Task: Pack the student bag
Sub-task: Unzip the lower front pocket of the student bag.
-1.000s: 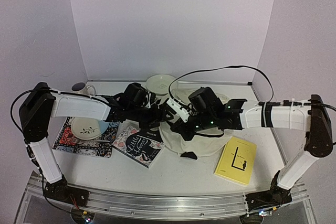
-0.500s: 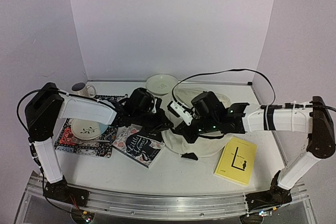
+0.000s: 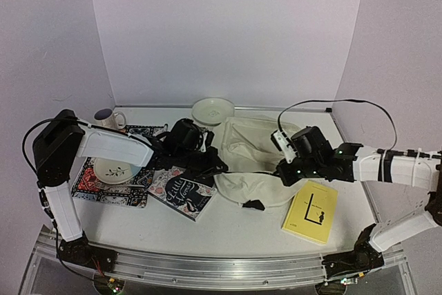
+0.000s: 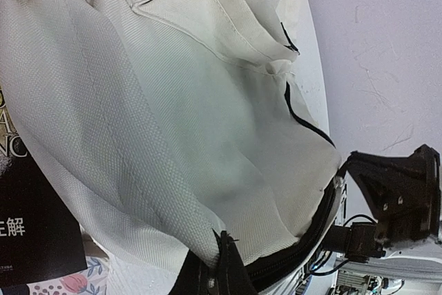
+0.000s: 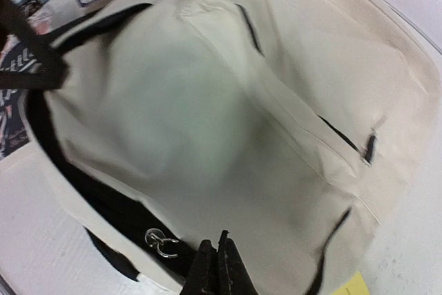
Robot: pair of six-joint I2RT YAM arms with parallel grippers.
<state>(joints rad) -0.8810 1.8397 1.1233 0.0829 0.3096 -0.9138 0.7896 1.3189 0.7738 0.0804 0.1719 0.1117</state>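
Note:
The student bag (image 3: 252,157), cream fabric with a dark zipper line, lies at the table's centre with its mouth stretched wide between my two grippers. My left gripper (image 3: 215,165) is shut on the bag's left rim; in the left wrist view (image 4: 224,264) its jaws pinch cream fabric beside the zipper (image 4: 311,253). My right gripper (image 3: 282,170) is shut on the right rim; in the right wrist view (image 5: 217,260) the closed jaws grip the edge next to a small metal ring (image 5: 160,243). The pale lining (image 5: 207,122) shows inside.
A dark book (image 3: 183,195) lies left of the bag and a yellow book (image 3: 311,212) at front right. A plate (image 3: 114,168) sits on a patterned placemat (image 3: 97,188) at left. A mug (image 3: 107,117) and a white bowl (image 3: 212,110) stand at the back.
My left gripper has closed on the bag's left rim. My right gripper has drawn its rim to the right, and the bag's mouth has spread open.

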